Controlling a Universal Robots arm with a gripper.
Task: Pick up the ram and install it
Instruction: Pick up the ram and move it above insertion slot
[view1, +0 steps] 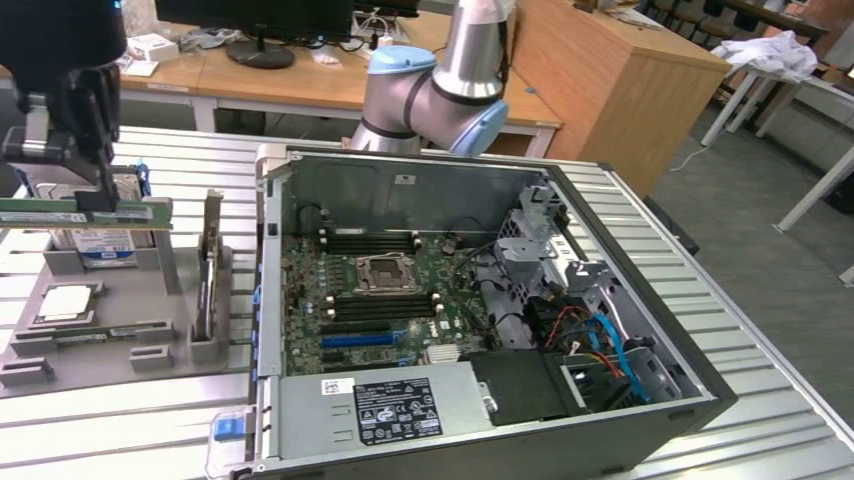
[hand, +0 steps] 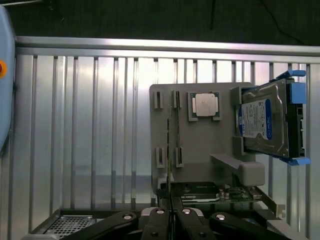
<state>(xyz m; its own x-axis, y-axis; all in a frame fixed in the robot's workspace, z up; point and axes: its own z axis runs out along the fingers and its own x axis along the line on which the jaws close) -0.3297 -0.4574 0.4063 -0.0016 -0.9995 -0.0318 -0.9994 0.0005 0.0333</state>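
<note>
The ram (view1: 87, 212) is a long green stick held level in the air above the grey parts tray (view1: 160, 355), at the exterior view's left. My gripper (view1: 94, 198) is shut on it from above, gripping near its middle. In the wrist view the ram (hand: 170, 150) shows edge-on as a thin line running out from between the black fingers (hand: 159, 220); my gripper (hand: 170, 216) hangs over the tray (hand: 220, 145). The open computer case (view1: 641, 250) lies to the exterior view's right, with black memory slots (view1: 374, 240) beside the processor socket (view1: 380, 270).
On the tray sit a blue-labelled hard drive (hand: 265, 125), a processor chip (hand: 204, 105), an upright expansion card (view1: 211, 265) and another green stick (view1: 87, 335) in a holder. The robot arm's base (view1: 434, 95) stands behind the case. The slatted metal table (view1: 120, 430) surrounds everything.
</note>
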